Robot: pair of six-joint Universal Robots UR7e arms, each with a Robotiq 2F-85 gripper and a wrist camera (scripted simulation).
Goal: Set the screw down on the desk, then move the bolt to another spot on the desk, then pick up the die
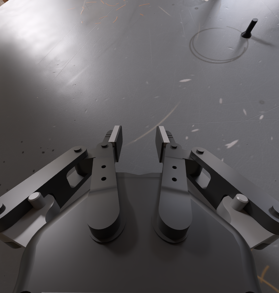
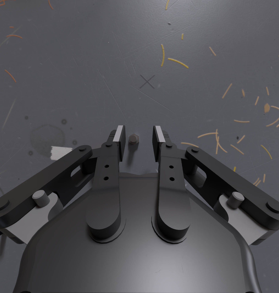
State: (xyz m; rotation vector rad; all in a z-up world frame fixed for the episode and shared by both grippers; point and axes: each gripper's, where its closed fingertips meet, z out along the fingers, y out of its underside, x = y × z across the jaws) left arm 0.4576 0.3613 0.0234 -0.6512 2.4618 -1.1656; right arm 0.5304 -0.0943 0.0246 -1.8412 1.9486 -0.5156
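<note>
In the left wrist view, a black screw point(image 1: 249, 29) stands on its flat head on the grey desk point(image 1: 104, 71), far up and to the right of my left gripper point(image 1: 138, 131), which is open and empty. In the right wrist view, a grey hex-head bolt point(image 2: 133, 139) stands on the desk between the fingers of my right gripper point(image 2: 138, 131), closer to the left finger point(image 2: 119, 134). The jaws are open and not touching the bolt. No die shows in either view.
The desk is scratched, with a faint ring mark point(image 1: 218, 46) beside the screw. A drawn cross point(image 2: 147, 81) lies beyond the bolt. A piece of white tape point(image 2: 60, 152) sits left of the right gripper. Orange and yellow scuff marks are scattered about.
</note>
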